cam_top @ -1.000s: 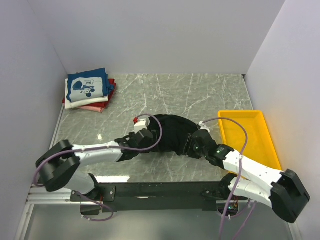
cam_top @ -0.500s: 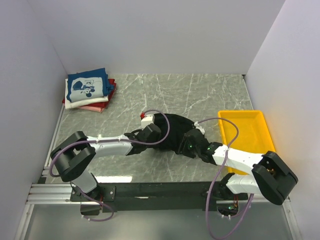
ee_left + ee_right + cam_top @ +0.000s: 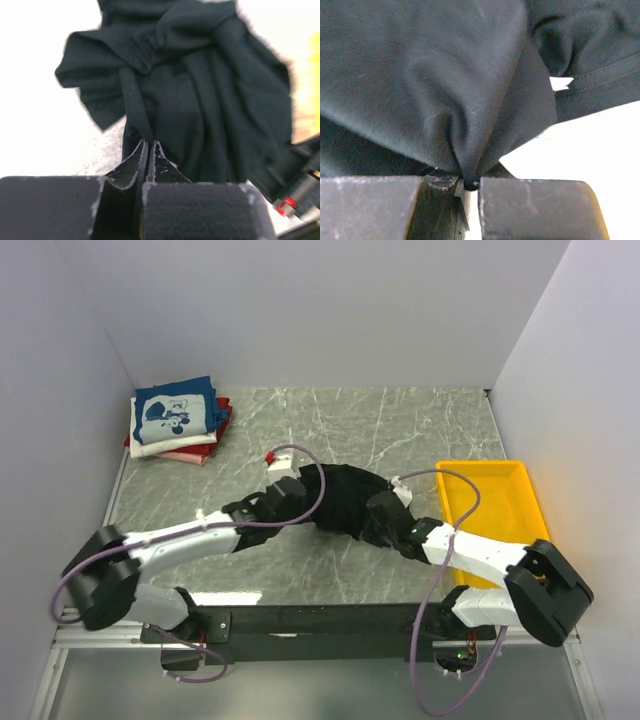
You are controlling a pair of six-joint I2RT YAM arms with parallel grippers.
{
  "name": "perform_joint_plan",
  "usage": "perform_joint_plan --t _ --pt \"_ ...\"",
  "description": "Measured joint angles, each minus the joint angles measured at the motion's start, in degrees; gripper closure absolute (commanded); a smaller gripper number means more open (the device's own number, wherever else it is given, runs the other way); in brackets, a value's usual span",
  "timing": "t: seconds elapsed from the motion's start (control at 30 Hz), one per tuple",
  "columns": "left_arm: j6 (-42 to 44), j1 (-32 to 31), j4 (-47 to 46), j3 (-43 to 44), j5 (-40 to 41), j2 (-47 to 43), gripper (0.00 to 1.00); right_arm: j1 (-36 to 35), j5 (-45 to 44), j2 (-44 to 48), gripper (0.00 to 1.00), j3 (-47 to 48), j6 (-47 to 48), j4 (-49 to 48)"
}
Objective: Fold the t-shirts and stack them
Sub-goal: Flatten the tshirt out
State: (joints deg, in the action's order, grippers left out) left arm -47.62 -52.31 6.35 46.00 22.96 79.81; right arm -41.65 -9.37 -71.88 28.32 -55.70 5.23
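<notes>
A crumpled black t-shirt (image 3: 345, 502) lies bunched at the middle of the marble table. My left gripper (image 3: 297, 492) is shut on a thin rolled hem of the black t-shirt (image 3: 165, 90), pinched at the tips (image 3: 149, 143). On the shirt's right side, my right gripper (image 3: 380, 512) is shut on a gathered fold of the black t-shirt (image 3: 435, 85), which bunches into the jaws (image 3: 469, 184). At the back left stands a stack of folded t-shirts (image 3: 178, 420): a blue one with a white cartoon print on top, white and red beneath.
A yellow plastic tray (image 3: 497, 512) lies at the right edge of the table, close to my right arm. White walls close the table in on the left, back and right. A black rail runs along the near edge.
Both grippers have closed on the black t-shirt, the left on its hem, the right on a fold. The left gripper has shifted slightly back and up, and the cloth has spread a little.
</notes>
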Motion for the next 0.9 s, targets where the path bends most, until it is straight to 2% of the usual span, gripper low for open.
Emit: perform_joint_plan --t 0.4,0.57,0.7,0.87,0.9 --pt "3.45 3.04 14.34 6.73 6.93 -25.00 0.99 0.24 -10.56 22.97 1.00 18.03 8.04 26.51" --pt "4.96 3.85 19.10 12.39 9.81 -31.89 0.99 2.40 -12.37 26.29 1.00 25.99 12.02 32.98" --pt "6.45 4.00 21.53 16.63 11.69 -33.94 0.99 6.47 -10.03 24.50 1.00 30.99 15.58 34.34" --pt "7.96 6.21 23.56 20.68 11.47 -32.22 0.99 15.82 1.99 19.69 1.00 35.19 21.07 33.64" --pt "8.09 7.87 23.54 21.24 10.75 -31.30 0.99 17.29 4.22 18.45 0.95 35.67 21.99 33.20"
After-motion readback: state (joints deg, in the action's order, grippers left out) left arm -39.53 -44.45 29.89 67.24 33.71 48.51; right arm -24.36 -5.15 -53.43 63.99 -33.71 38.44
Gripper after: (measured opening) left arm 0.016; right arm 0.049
